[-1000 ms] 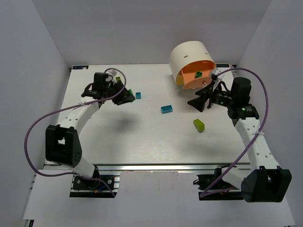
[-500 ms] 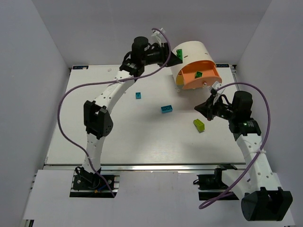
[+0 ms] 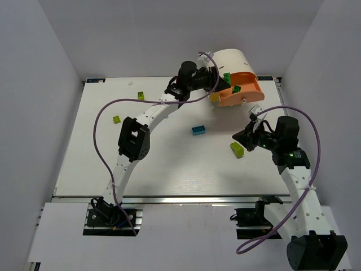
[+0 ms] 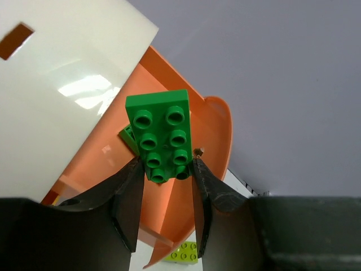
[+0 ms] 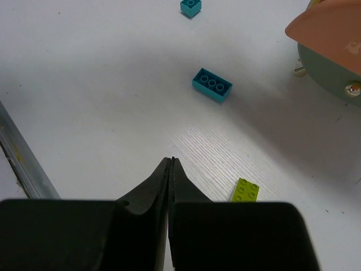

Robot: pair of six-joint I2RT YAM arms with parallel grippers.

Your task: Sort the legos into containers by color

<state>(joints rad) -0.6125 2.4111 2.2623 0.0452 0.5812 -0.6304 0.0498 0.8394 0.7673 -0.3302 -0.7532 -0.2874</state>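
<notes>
My left gripper (image 4: 166, 169) is shut on the lower end of a dark green lego (image 4: 163, 135), held just above the pulled-out orange drawer (image 4: 211, 141) of the cream cabinet (image 4: 67, 84). Another green lego (image 3: 237, 88) lies inside that drawer (image 3: 248, 93). From above, the left gripper (image 3: 221, 80) sits at the cabinet's (image 3: 228, 59) front. My right gripper (image 5: 171, 161) is shut and empty, hovering over the table (image 3: 237, 137) beside a lime lego (image 5: 245, 190). A cyan lego (image 5: 212, 84) lies farther ahead, mid-table (image 3: 198, 130).
Two lime legos (image 3: 117, 119) (image 3: 141, 96) rest on the left half of the table. A small cyan lego (image 5: 190, 5) lies beyond the larger one. A yellow drawer front (image 3: 214, 97) shows under the orange one. Grey walls enclose the table.
My left arm swung from the table's left side up to the cabinet, carrying the green lego. My right gripper left the drawer front, drew back toward the lime lego and shut.
</notes>
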